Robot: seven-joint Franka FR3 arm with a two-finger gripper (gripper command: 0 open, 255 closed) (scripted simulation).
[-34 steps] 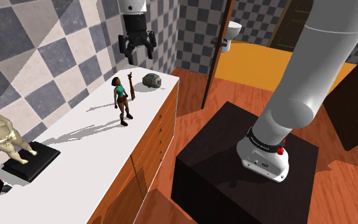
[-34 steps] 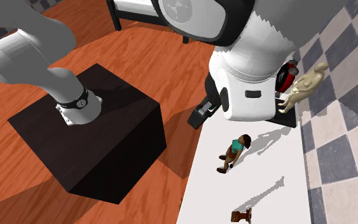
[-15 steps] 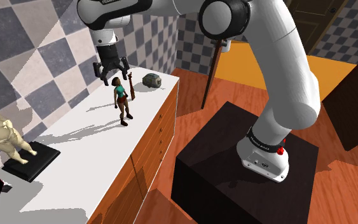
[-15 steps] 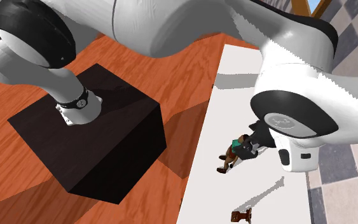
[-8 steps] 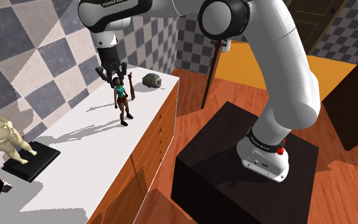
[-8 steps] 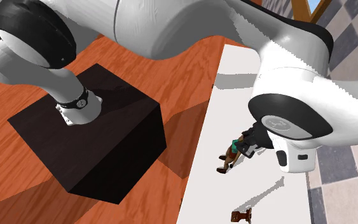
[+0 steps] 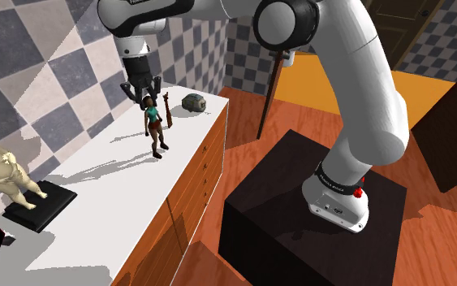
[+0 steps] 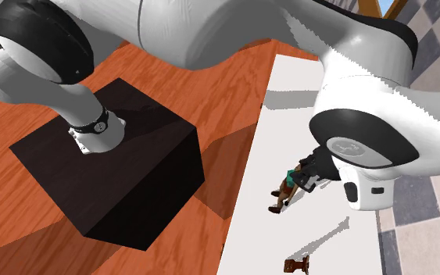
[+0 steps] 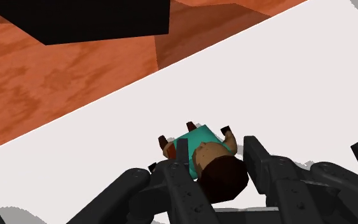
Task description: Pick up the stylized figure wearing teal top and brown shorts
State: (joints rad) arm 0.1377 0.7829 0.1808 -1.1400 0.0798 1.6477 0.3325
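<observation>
The figure [image 7: 152,126] has dark hair, a teal top, brown shorts and dark boots. It is upright over the white counter [image 7: 113,187]. My gripper [image 7: 146,96] comes down from above, shut on its head and shoulders. In the wrist view the two black fingers [image 9: 182,159] clasp the dark head, with the teal top [image 9: 196,139] just beyond them and the gripper [image 9: 217,154] centred on the figure. The second exterior view has the figure [image 8: 285,190] poking out from under the gripper [image 8: 304,180]. I cannot tell whether its boots touch the counter.
A thin brown object [image 7: 166,110] stands right beside the figure, and a grey-green lump [image 7: 194,101] lies beyond it. A pale statue on a black base [image 7: 3,175] sits toward the shoulder view's left. The counter's edge drops to wooden drawers [image 7: 190,199] and my black stand [image 7: 299,203].
The fingers have closed on the figure's head, after standing apart around it one second ago. Since then the figure has shifted slightly up and to the shoulder view's left.
</observation>
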